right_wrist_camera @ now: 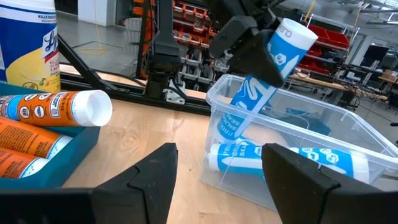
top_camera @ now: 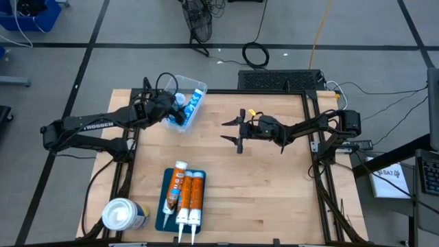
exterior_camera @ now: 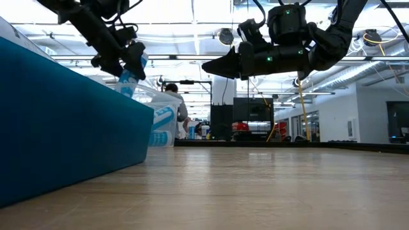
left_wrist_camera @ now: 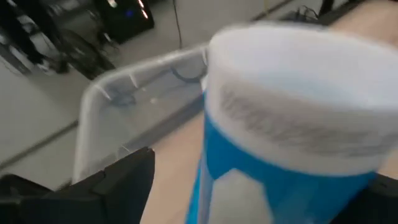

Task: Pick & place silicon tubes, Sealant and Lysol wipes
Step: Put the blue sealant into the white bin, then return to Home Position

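My left gripper (right_wrist_camera: 252,53) hangs open over the clear plastic bin (right_wrist_camera: 348,134) at the table's far left. A blue-and-white tube (right_wrist_camera: 249,99) slants up between its fingers, its lower end inside the bin. A second blue-and-white tube (right_wrist_camera: 280,158) lies flat on the bin floor. My right gripper (top_camera: 233,132) is open and level above the table's middle, pointing toward the bin, with nothing between its fingers. Three orange tubes (top_camera: 185,195) lie on a blue tray (top_camera: 164,219) near the front edge. The Lysol wipes canister (top_camera: 123,214) stands upright left of the tray. My left gripper stands around the slanting tube's upper end (left_wrist_camera: 292,74), coming from above at a slant. A gap shows between one finger (left_wrist_camera: 118,186) and the tube. I cannot tell whether the other finger touches it. The tube's lower end rests in the bin.
Bare wooden tabletop (top_camera: 260,192) spreads between the bin, the tray and my right arm. A black frame edges the table on the left and right (top_camera: 317,165). A person (exterior_camera: 174,102) is in the room beyond the far edge.
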Tool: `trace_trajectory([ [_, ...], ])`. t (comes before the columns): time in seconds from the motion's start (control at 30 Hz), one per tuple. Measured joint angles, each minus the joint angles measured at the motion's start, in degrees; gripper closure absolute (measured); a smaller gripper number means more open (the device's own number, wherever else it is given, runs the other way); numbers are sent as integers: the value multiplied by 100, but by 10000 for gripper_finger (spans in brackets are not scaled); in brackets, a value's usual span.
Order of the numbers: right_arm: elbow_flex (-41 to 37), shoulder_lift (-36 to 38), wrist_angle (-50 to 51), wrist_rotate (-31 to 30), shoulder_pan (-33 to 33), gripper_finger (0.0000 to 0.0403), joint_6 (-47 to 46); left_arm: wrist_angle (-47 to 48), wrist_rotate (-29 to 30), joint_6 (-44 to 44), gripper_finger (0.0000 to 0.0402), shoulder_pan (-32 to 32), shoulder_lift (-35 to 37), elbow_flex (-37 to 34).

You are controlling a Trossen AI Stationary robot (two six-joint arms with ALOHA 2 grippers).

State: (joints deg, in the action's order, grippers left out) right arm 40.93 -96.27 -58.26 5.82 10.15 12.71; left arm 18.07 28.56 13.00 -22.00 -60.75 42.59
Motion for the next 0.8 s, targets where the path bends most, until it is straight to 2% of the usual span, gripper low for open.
trace_trajectory([
  [0.23,0,0,8,0,0,190,0,-414,807,-415,40,-6,6,0],
  [0.57,0,0,50,0,0,191,0,-557,762,-794,39,-4,11,0],
  [0.8,0,0,90,-7,0,191,0,-595,745,-1124,39,146,396,-2],
])
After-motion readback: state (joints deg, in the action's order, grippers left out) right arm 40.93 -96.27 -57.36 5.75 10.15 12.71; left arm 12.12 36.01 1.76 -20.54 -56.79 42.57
